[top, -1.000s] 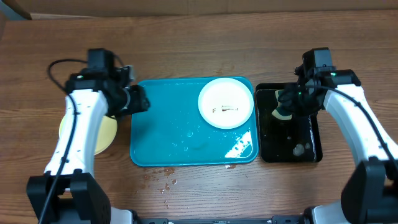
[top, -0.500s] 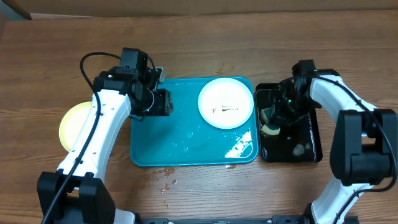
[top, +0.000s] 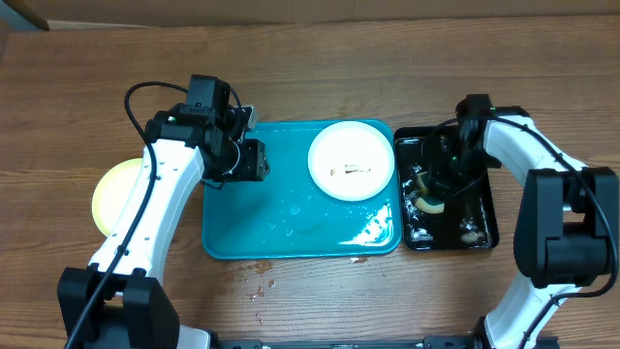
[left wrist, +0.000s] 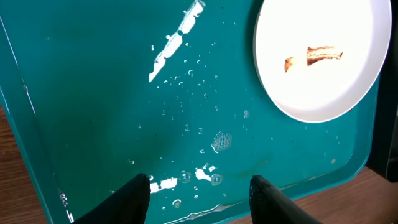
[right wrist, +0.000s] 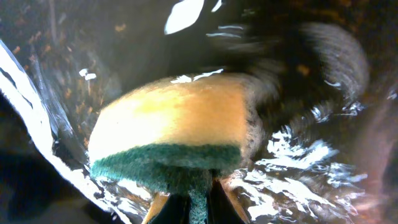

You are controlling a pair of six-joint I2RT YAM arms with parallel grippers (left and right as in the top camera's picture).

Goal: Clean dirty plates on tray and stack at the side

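Observation:
A white plate [top: 352, 161] with a brown smear lies at the far right of the teal tray [top: 262, 218]; it also shows in the left wrist view [left wrist: 323, 59]. A pale yellow-green plate [top: 113, 189] lies on the table left of the tray, partly under my left arm. My left gripper [top: 254, 160] hovers open and empty over the wet tray [left wrist: 93, 93] near its left end. My right gripper [top: 438, 189] is down in the black tub [top: 484, 199], shut on a yellow and green sponge [right wrist: 171, 134] in dirty water.
Water droplets lie on the tray floor [left wrist: 205, 140] and on the wooden table [top: 257, 281] in front of the tray. The black tub stands close against the tray's right side.
My left arm swung right from the yellow-green plate to over the tray's left end, then stayed. My right gripper moved the sponge lower into the tub, stirring the water.

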